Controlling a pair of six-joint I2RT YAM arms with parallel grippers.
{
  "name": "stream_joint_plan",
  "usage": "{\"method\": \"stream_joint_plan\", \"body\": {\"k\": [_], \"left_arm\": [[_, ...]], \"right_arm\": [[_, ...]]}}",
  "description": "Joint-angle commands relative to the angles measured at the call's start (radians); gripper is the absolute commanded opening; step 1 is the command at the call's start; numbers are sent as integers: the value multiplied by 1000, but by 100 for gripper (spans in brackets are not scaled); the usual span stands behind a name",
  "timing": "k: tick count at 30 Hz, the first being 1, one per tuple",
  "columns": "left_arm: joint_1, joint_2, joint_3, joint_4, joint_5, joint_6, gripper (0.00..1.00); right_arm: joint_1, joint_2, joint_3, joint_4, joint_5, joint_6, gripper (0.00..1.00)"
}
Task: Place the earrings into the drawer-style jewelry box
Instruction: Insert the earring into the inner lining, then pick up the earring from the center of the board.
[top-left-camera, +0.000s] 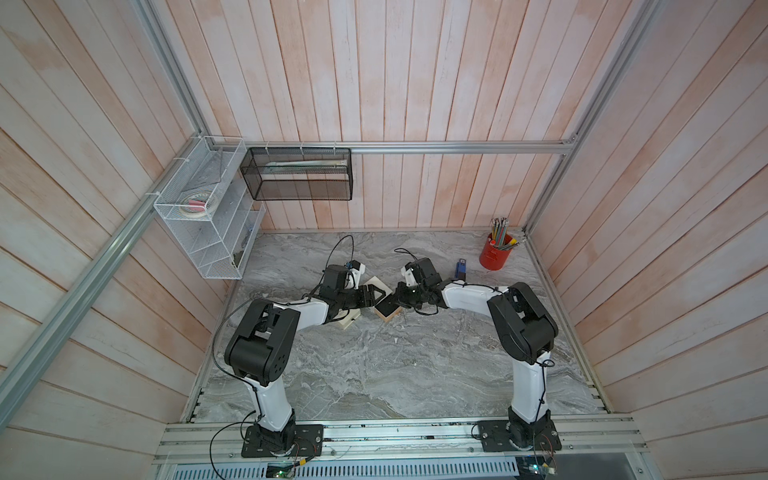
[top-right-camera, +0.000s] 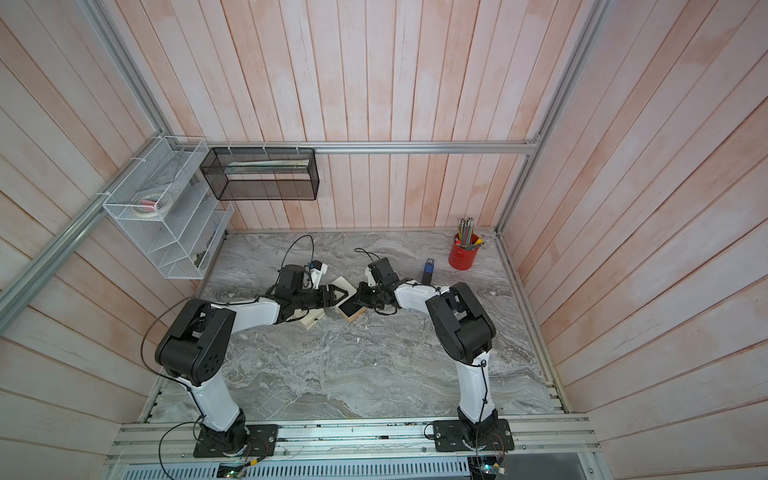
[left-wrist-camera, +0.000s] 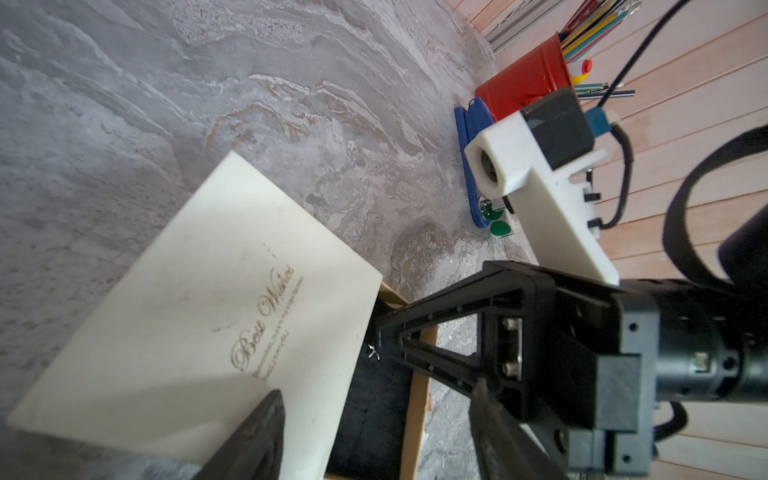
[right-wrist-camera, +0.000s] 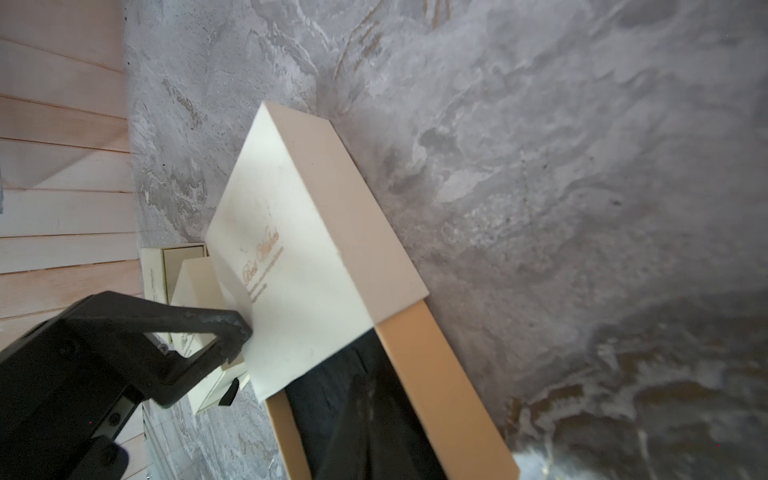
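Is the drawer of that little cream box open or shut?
Open. The tan drawer sticks out of the cream sleeve, and its black lining is showing.

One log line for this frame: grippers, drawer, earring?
left gripper: open, at sleeve edge | right gripper: shut, tips over open drawer | earring: tiny silvery piece at right tips, grip unclear

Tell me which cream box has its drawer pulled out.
The cream box nearer the right arm: its tan, black-lined drawer sticks out. The other cream box, under the left arm, shows none.
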Motion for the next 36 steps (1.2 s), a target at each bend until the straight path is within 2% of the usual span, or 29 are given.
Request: {"method": "stream_joint_plan", "body": {"k": [1,12,14,17,23,32,36], "left_arm": [[1,10,24,-28,-12,14,71],[-26,-148,38,-136,-115,20,79],[-46,-188,21,-155,-149,12,80],[-87,-244,-19,-164,-199,-16,81],[-170,-304,-107,-139,-238,-87,81],[-259,-322,-176,-101,-220,-132,79],[-293,-326,-213,-68,-228,-166,79]], "right_arm": [[2,-6,17,-11,15,-28,0],[3,-156,-18,-19,106,-181,6],[2,-185,-38,-39,137,-223,7],[-2,-223,-68,-73,157,-269,18],[-8,-305,-136,-156,187,-345,23],[-79,-423,-251,-337,108,-444,23],[-81,-425,-266,-426,97,-485,23]]}}
